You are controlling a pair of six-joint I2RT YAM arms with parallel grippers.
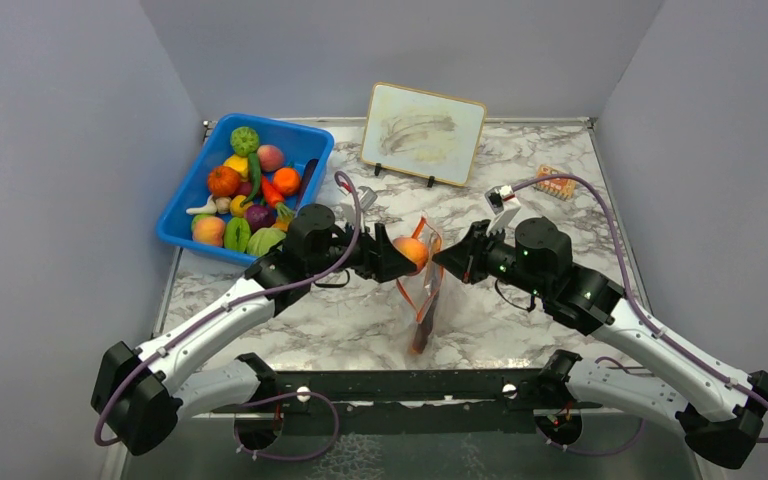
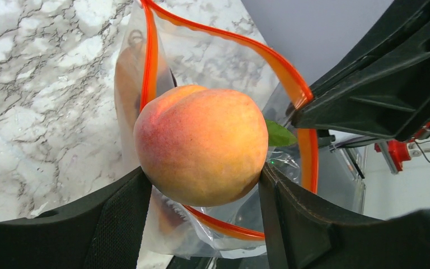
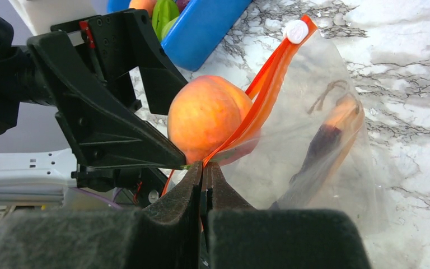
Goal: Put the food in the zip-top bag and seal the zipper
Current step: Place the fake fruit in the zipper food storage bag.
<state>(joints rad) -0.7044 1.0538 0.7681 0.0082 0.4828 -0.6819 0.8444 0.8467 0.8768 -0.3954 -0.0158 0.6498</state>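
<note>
Clamped in the half-spread left gripper (image 2: 204, 172): a round, smooth peach (image 2: 201, 140) at the mouth of the clear, floppy zip-top bag (image 3: 313, 134). Pinched at its 3 o'clock in the closed right gripper (image 3: 206, 169): the thin orange-red zipper (image 3: 266, 92).

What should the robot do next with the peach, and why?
Probably ease the left gripper forward a little, so the peach goes in through the mouth. The peach is held between its fingers right at the open orange-red zipper, which the shut right gripper pinches to hold the zip-top bag open.
</note>
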